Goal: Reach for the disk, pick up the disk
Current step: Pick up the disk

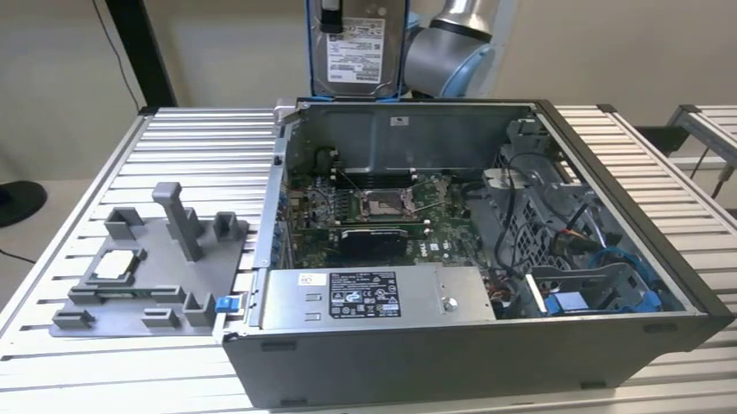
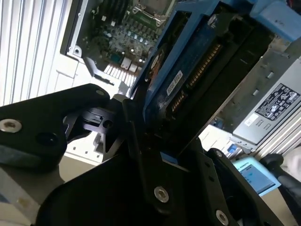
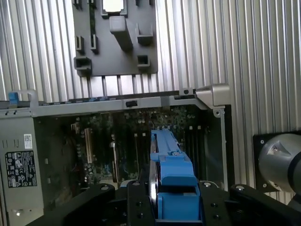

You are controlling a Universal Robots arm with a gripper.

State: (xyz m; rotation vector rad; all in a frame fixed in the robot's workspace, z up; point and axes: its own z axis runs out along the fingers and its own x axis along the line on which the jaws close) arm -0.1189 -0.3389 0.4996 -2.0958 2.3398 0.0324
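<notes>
The disk (image 1: 359,47), silver-grey with a white label and a blue bracket, hangs upright just above the back wall of the open computer case (image 1: 461,354). In both wrist views my gripper (image 3: 175,203) is shut on it, with a black finger (image 3: 139,203) on each side of the blue bracket. In the first wrist view the disk (image 3: 170,167) shows edge-on over the case's inside. In the second wrist view the disk (image 2: 188,66) shows its dark underside and connector, and the gripper (image 2: 157,141) clamps its lower end.
Below lie the motherboard (image 1: 381,211), the grey power-supply box (image 1: 368,297) at the case's front, and cables and a blue drive bay (image 1: 593,289) on the exterior view's right. A grey fixture (image 1: 150,276) holding a small square chip (image 1: 113,267) sits on the ribbed metal table (image 1: 173,138).
</notes>
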